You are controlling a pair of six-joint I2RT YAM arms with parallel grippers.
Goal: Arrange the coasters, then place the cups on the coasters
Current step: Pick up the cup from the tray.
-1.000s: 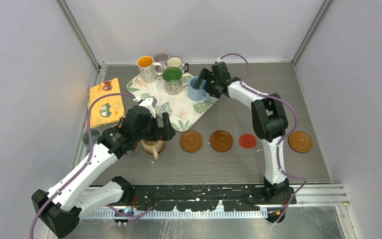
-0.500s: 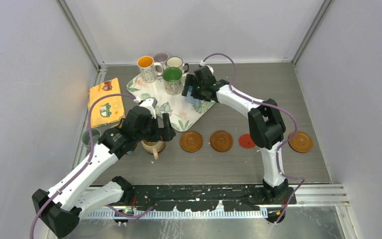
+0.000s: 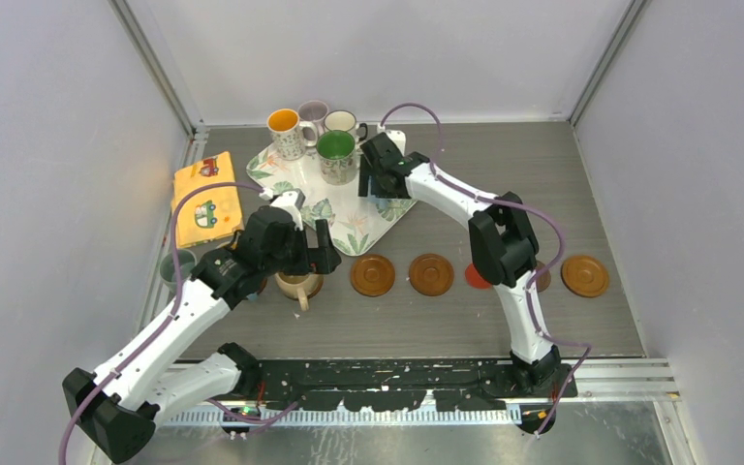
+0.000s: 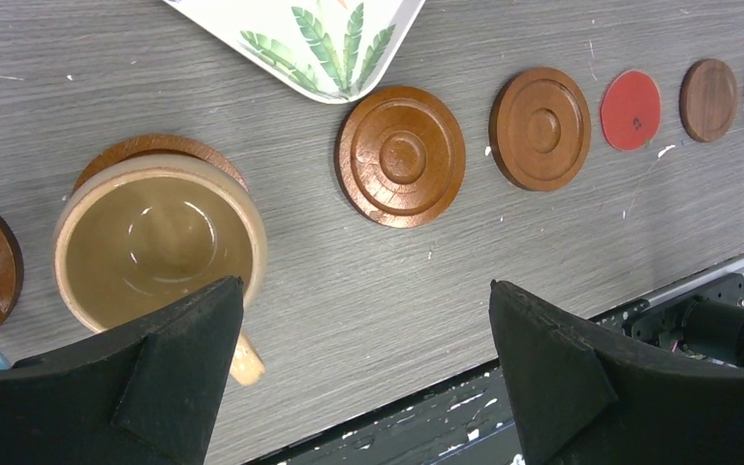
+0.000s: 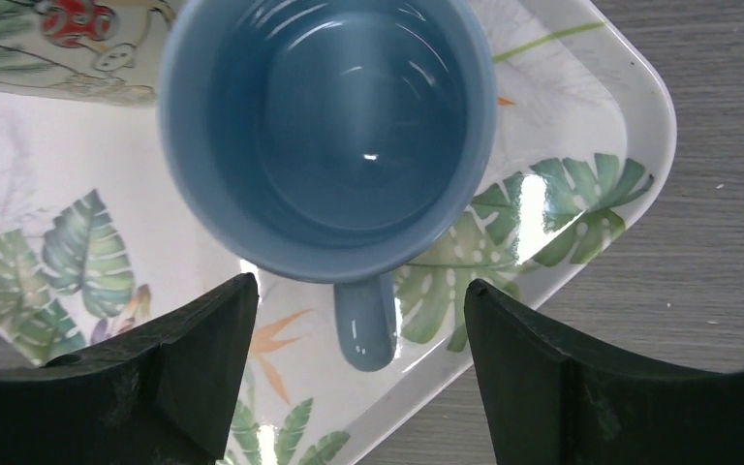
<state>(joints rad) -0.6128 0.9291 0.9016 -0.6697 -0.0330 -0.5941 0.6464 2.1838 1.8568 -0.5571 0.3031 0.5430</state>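
Observation:
A light blue cup point(image 5: 334, 126) stands on the leaf-patterned tray point(image 5: 620, 116). My right gripper point(image 5: 360, 286) hovers over it, open, with a finger on each side of the cup's handle point(image 5: 363, 329) and touching neither side. In the top view that gripper point(image 3: 380, 179) covers the cup. My left gripper point(image 4: 365, 291) is open and empty, just above and beside a tan cup point(image 4: 160, 237) that sits on a wooden coaster point(image 4: 160, 150). Further coasters lie in a row: two wooden point(image 4: 402, 155) point(image 4: 541, 128), a red one point(image 4: 631, 109), a dark brown one point(image 4: 709, 99) and another wooden one point(image 3: 584, 275).
Several cups cluster at the back: orange-inside point(image 3: 286, 131), mauve point(image 3: 313, 111), cream point(image 3: 344, 121), green-inside point(image 3: 336, 155). A yellow cloth with cars point(image 3: 205, 199) lies at the left, with a grey cup point(image 3: 176, 266) below it. Walls enclose the table on three sides.
My right gripper has turned above the blue cup and shifted slightly toward the front of the table, and its jaws have narrowed a little. The left arm has not moved.

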